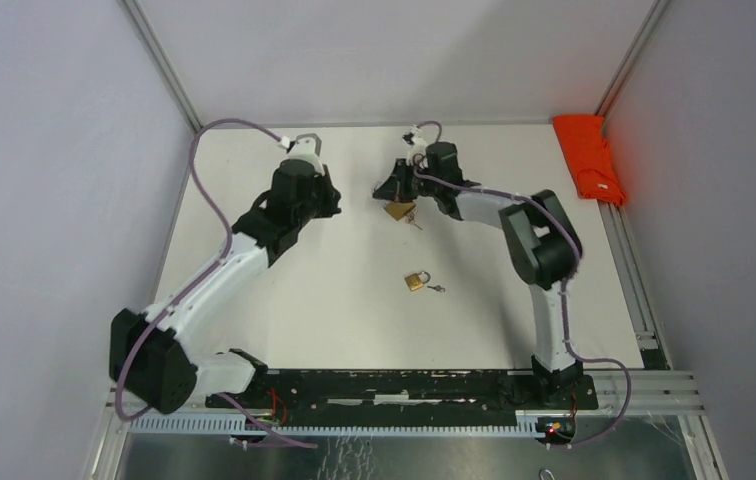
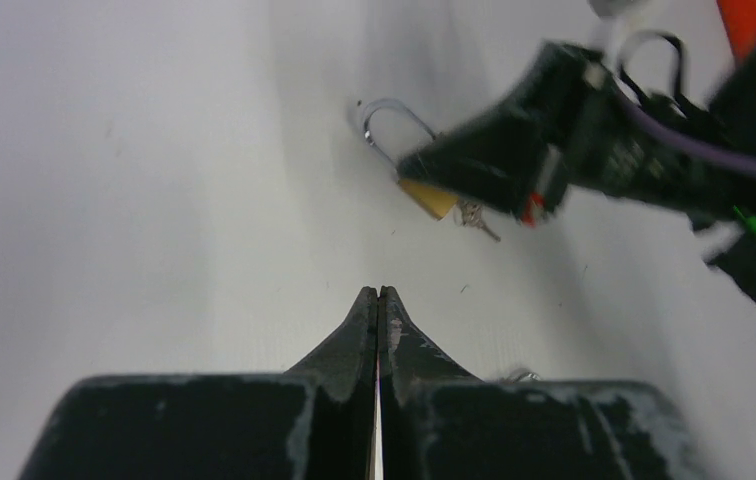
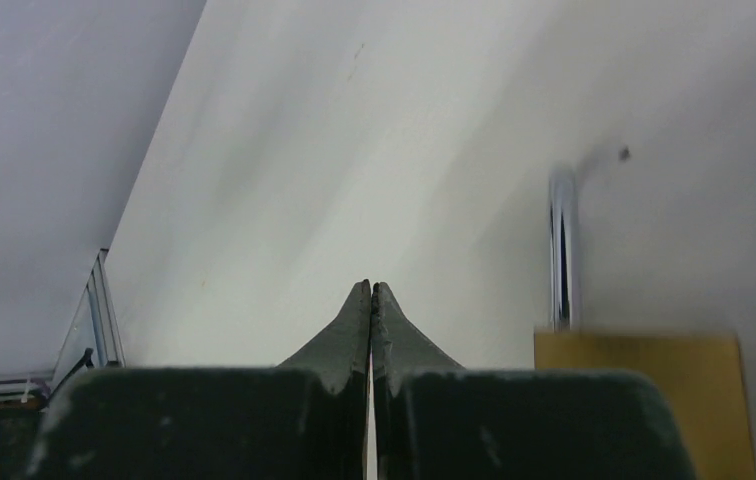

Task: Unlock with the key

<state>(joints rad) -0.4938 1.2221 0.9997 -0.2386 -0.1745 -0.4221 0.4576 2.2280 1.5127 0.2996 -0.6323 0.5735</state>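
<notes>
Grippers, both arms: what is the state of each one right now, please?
Left gripper: closed, holding nothing.
Right gripper: closed, holding nothing; the padlock is beside it, not gripped.

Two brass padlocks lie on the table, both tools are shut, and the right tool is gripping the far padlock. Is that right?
No. The right tool is shut on nothing: the right wrist view shows its fingers pressed together, with the far padlock lying beside them. The near padlock and the shut left tool are as you say.
</notes>
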